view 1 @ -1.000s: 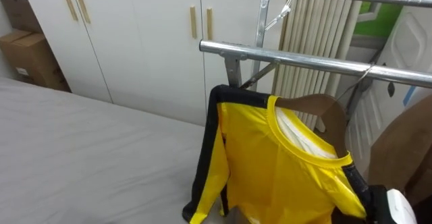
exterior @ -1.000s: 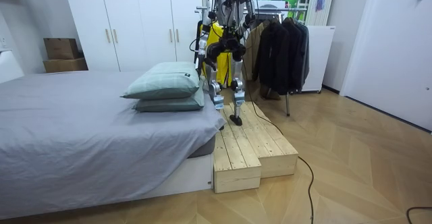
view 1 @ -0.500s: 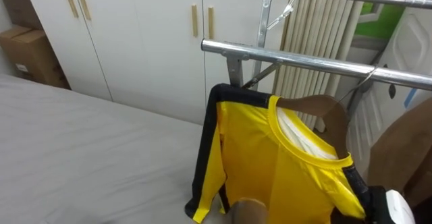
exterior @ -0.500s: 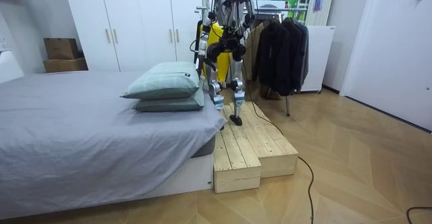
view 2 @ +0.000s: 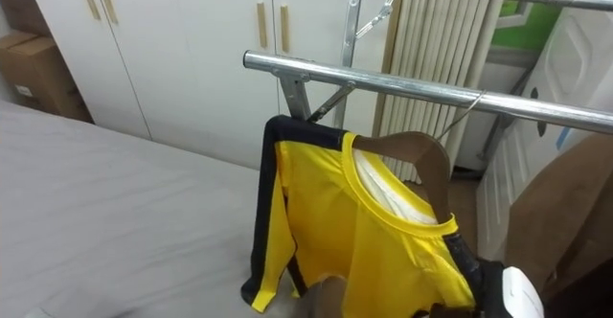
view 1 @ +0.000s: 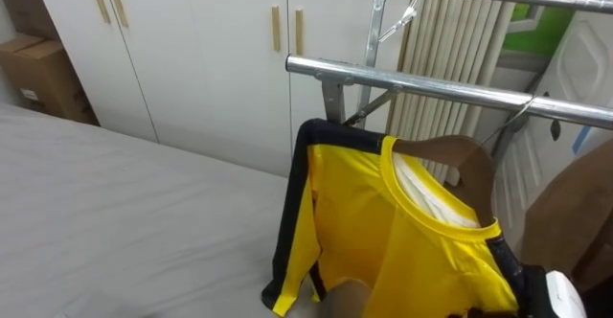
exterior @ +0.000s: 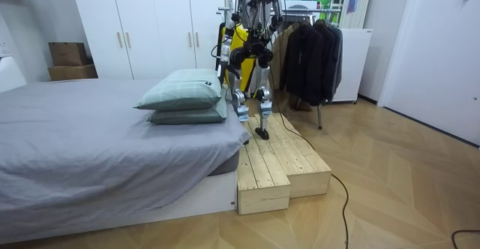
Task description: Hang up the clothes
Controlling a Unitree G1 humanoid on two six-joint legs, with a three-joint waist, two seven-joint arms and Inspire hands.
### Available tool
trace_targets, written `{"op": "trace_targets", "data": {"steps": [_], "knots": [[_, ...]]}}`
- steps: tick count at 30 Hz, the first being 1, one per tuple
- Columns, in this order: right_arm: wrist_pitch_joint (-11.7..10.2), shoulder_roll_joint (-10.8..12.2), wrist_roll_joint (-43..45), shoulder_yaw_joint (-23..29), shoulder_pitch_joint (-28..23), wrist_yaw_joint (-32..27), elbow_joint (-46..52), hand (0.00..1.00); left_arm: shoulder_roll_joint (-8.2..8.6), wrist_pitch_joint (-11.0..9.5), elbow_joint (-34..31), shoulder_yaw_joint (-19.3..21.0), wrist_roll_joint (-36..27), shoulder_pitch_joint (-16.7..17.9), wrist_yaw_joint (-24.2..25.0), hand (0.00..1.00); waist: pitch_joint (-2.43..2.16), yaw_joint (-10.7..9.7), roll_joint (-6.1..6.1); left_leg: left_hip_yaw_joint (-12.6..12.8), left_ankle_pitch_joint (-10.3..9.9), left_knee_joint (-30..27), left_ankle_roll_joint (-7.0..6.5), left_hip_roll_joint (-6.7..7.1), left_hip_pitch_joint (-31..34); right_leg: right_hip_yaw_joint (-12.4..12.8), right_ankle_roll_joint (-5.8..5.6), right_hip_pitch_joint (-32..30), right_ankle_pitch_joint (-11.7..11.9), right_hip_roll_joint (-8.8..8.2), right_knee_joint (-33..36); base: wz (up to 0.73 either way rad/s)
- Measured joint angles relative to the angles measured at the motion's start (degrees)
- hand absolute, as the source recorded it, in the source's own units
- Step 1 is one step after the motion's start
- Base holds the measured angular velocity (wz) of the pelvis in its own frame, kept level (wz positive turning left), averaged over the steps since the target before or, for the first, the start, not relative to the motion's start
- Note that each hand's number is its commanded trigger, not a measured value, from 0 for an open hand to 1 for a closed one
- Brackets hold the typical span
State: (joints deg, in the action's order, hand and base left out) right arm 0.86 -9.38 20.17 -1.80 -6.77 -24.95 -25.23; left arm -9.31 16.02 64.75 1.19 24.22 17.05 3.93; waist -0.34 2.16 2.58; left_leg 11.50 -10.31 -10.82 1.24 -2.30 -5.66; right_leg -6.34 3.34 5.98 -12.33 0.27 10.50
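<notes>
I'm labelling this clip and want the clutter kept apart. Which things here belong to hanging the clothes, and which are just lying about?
Part of the job: shirt, hanger, rail.

Just lying about: boxes, wardrobe, bed, pillows, coats.

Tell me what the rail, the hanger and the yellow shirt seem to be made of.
Rail: metal, likely polished steel or chrome; it is silvery with bright glints.
Hanger: probably wood, brown and matte, though coated plastic is possible.
Shirt: thin synthetic cloth, perhaps polyester; it looks smooth with a slight sheen, and has black trim.
</notes>
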Motion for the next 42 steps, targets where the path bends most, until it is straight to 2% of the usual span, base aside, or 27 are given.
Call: {"op": "trace_targets", "data": {"steps": [8,13,24,29,31,33,37,42], "knots": [[-0.1,0.3,-0.4,0.5,0.0,0.1,-0.1,0.0,0.67,-0.8,-0.1,1.0,-2.3,-0.2,-1.6,0.0,-0.03,0.0,-0.06,0.2,0.0,0.0,0.0,0.01,-0.1,0.2,0.0,0.0,0.0,0.04,0.0,0.0],[-0.3,0.4,-0.9,1.0,0.0,0.1,-0.2,0.0,1.3,-1.4,-0.1,3.1,-2.3,-0.1,-2.3,0.0,-0.03,0.1,-0.11,0.3,0.0,0.0,0.0,0.0,0.0,0.3,0.0,0.0,0.0,0.03,0.0,0.0],[0.5,0.4,-2.0,1.5,0.0,0.7,3.4,0.0,1.35,-1.4,0.2,3.1,-7.3,-0.3,-2.9,0.0,0.03,-0.3,-0.25,0.6,0.0,0.4,0.0,0.0,0.1,0.3,0.0,-0.4,0.0,0.04,0.0,0.0],[0.7,0.3,-6.6,1.5,0.0,0.6,7.3,0.0,1.39,-1.5,1.7,3.1,-9.0,-1.3,-3.3,0.0,-0.04,-0.2,-0.07,0.8,0.0,0.4,0.0,0.0,0.5,0.5,0.0,-0.9,0.0,0.02,0.1,-0.01],[0.8,0.2,-11.1,1.5,0.0,0.6,9.8,0.0,1.38,-1.6,1.7,3.1,-9.1,-1.3,-3.3,0.0,-0.01,-0.2,0.03,0.8,0.0,0.3,0.0,-0.01,1.0,0.6,0.01,-1.4,0.0,0.05,0.2,0.0],[1.6,0.2,-13.8,1.7,-0.1,0.7,12.4,0.0,1.4,-1.7,1.7,3.1,-9.0,-1.1,-3.3,0.0,0.0,-0.4,0.01,0.7,0.0,0.3,0.0,0.01,1.2,0.8,0.01,-1.7,0.0,0.04,0.3,-0.03],[1.7,0.1,-21.6,4.6,0.0,0.6,18.9,0.0,1.45,-2.4,1.7,3.2,-9.1,-0.7,-3.3,0.0,0.05,-0.3,-0.06,0.9,0.0,0.3,0.0,0.01,1.4,1.2,-0.01,-2.1,0.1,0.08,0.2,-0.06],[1.5,-0.5,-30.4,7.2,0.0,0.5,21.7,0.0,1.47,-3.0,1.8,3.2,-10.6,-0.5,-3.3,0.0,0.15,-0.4,-0.22,0.8,0.0,0.3,0.0,0.01,1.2,1.4,-0.01,-1.9,0.1,0.09,0.1,-0.01]]}}
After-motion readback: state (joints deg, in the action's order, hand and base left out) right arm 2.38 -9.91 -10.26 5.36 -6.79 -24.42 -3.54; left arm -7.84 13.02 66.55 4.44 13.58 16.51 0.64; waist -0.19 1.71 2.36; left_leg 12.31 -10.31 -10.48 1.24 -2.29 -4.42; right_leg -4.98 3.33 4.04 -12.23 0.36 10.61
